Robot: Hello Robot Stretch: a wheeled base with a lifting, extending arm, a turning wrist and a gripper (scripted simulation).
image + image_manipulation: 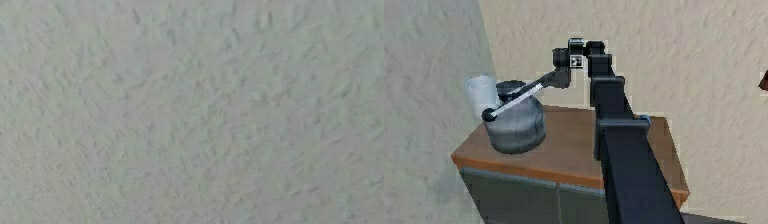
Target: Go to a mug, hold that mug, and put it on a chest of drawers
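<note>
A room in a home, it seems: a rough, pale grey-green plastered wall [190, 110] lies ahead, and in the arm side view the same kind of wall backs a low cabinet with a brown wooden top and grey fronts [569, 132]. On it stands a rounded grey metal pot [519, 128] — ordinary household ware.

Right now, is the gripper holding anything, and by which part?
Cannot tell. The gripper ends at a white mug beside a grey pot on the cabinet; whether it holds the mug is unclear.
</note>
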